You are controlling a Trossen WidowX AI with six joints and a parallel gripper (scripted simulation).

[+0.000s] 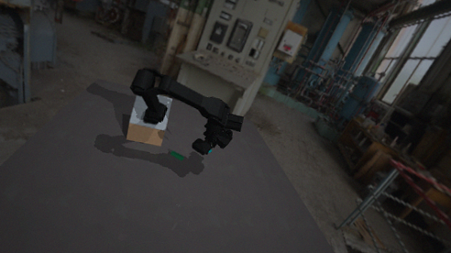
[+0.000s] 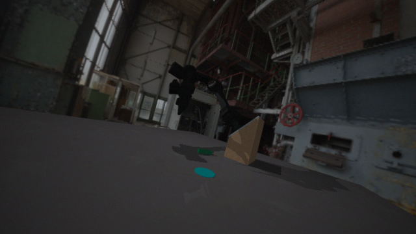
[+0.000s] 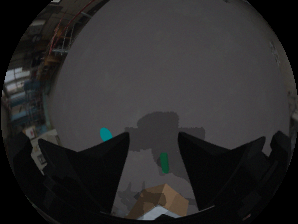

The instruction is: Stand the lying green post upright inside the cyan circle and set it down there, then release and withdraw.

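Note:
The green post (image 1: 177, 155) (image 2: 205, 151) (image 3: 165, 163) lies on its side on the dark table top, in the arm's shadow. The cyan circle (image 2: 205, 172) (image 3: 105, 134) is flat on the table a short way from the post; in the top view only a sliver of it shows past the gripper. My gripper (image 2: 179, 112) (image 3: 153, 136) is open and empty, pointing down and high above the table. In the wrist view the post shows between and beyond the fingers, and the circle shows past the left finger, partly hidden by it.
A wooden block with a sloped pale top (image 1: 145, 134) (image 2: 244, 143) (image 3: 174, 198) stands at the arm's base, close to the post. The arm's shadow falls across the table (image 1: 170, 228) (image 2: 97, 188). Industrial hall surroundings lie beyond the table edges.

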